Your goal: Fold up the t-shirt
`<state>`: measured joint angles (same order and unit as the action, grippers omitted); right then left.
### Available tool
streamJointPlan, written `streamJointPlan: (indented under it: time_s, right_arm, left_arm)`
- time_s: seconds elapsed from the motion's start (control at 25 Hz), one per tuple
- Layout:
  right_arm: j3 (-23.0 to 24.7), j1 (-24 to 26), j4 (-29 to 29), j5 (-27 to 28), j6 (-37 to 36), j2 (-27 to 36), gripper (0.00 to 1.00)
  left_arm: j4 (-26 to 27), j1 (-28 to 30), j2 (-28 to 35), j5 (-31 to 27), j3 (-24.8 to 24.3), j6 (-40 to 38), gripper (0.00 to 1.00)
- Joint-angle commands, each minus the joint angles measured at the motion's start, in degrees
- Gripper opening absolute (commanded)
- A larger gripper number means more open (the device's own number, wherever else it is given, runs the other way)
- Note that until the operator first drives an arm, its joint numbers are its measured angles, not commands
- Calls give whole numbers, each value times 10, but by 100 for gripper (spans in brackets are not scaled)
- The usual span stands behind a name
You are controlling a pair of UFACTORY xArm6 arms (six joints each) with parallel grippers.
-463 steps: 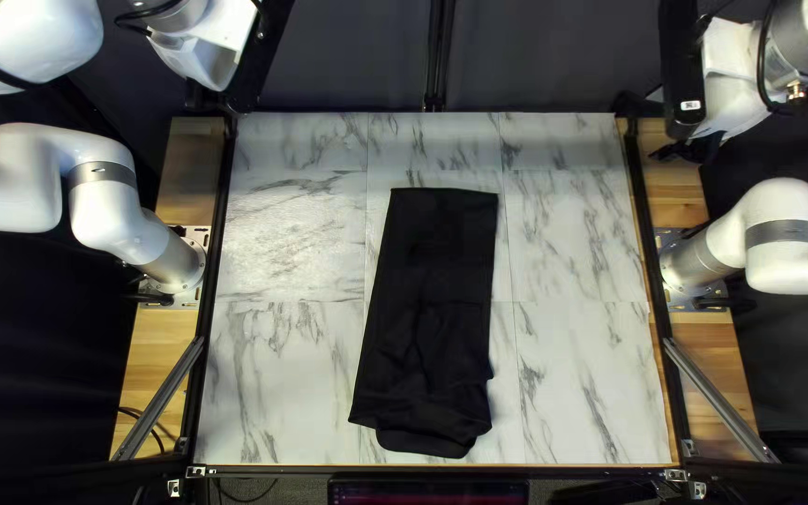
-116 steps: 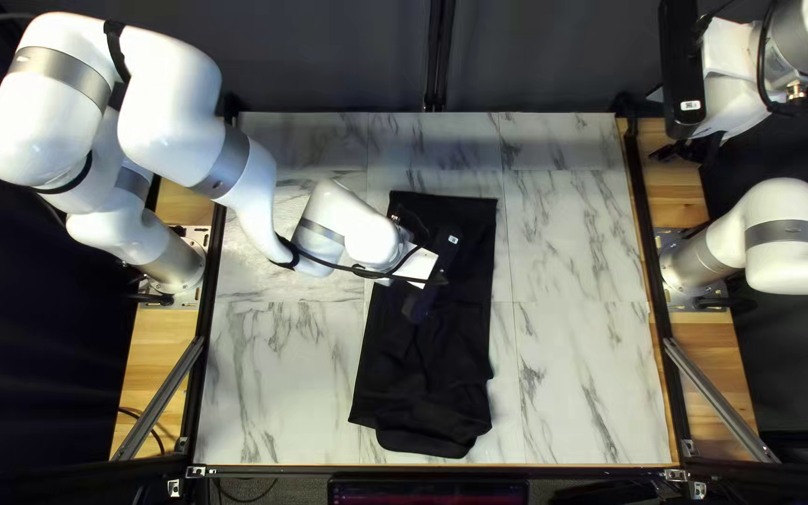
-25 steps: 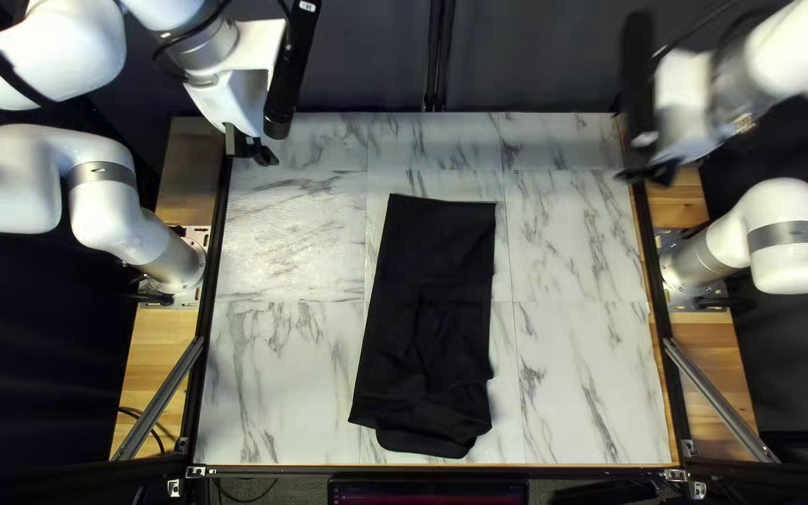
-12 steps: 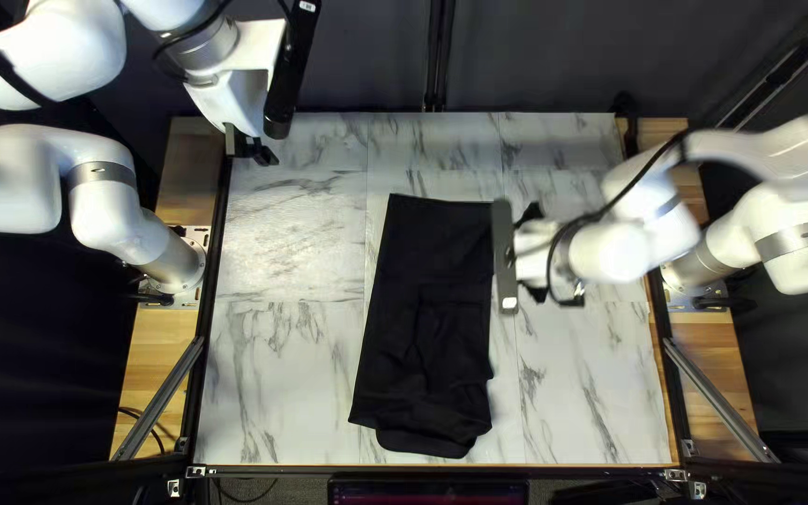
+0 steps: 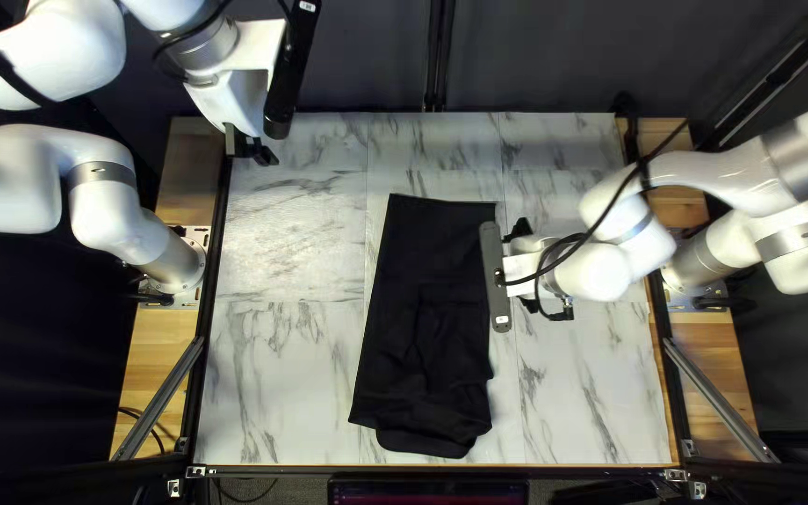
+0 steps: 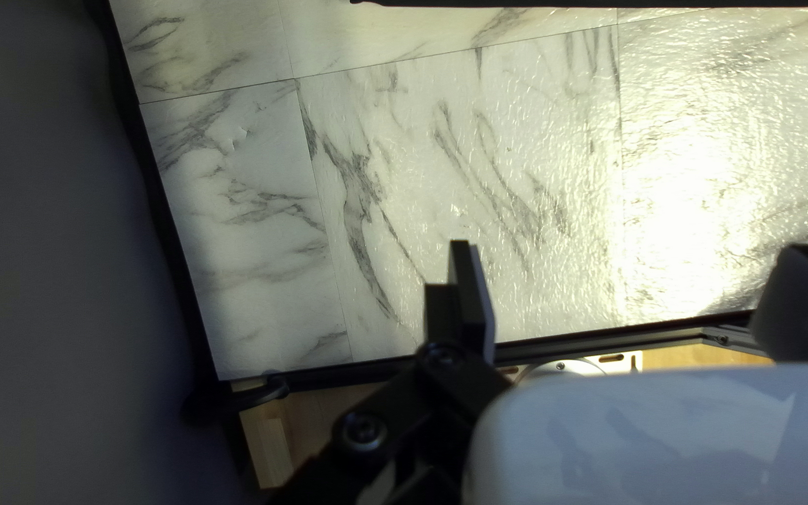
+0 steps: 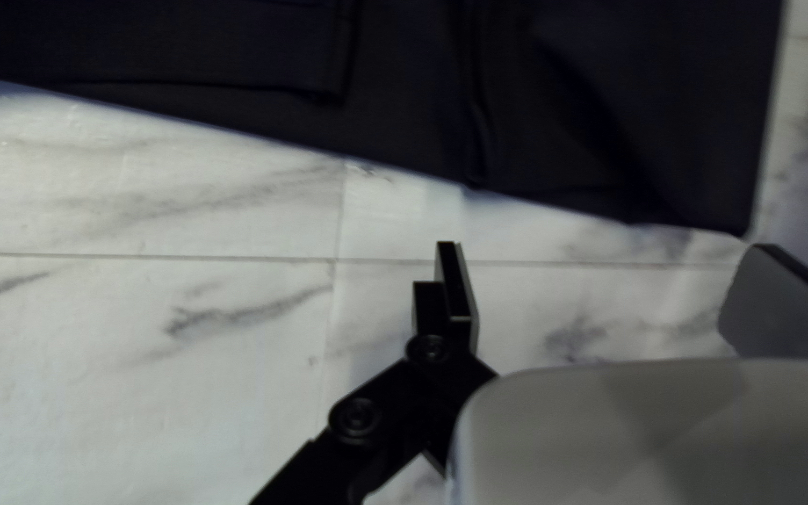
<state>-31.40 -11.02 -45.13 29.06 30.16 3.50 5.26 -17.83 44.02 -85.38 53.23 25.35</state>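
Presently, your black T-shirt (image 5: 423, 309) lies on the desk (image 5: 577, 393), just ahead of your right end effector (image 7: 607, 251). This one and your left end effector (image 6: 630, 248) are both open. It looks light, soft; better you pinch all layers near the corner.

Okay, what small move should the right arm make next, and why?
Probably ease the right jaws forward to the nearest corner of the shirt: they stand well apart, holding nothing, and that corner lies just ahead of them.
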Motion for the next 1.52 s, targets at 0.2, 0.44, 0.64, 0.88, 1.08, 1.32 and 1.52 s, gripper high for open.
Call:
streamJointPlan:
  time_s: [0.2,0.44,0.64,0.88,1.08,1.32,1.52]
  right_arm:
    - [-5,10,-38,-42,-25,-33,98]
    - [-23,30,-36,-56,-64,-66,98]
    - [-25,41,-28,-63,-88,-75,93]
    - [-22,47,-8,-63,-113,-73,75]
    - [-22,53,2,-64,-129,-75,34]
    - [-22,60,10,-70,-146,-80,22]
    - [-23,54,30,-52,-161,-64,4]
  left_arm:
    - [0,0,0,0,0,0,100]
    - [0,0,0,0,0,0,100]
    - [0,0,0,0,0,0,100]
    - [0,0,0,0,0,0,100]
    - [0,0,0,0,0,0,100]
    - [0,0,0,0,0,0,100]
    - [0,0,0,0,0,0,100]
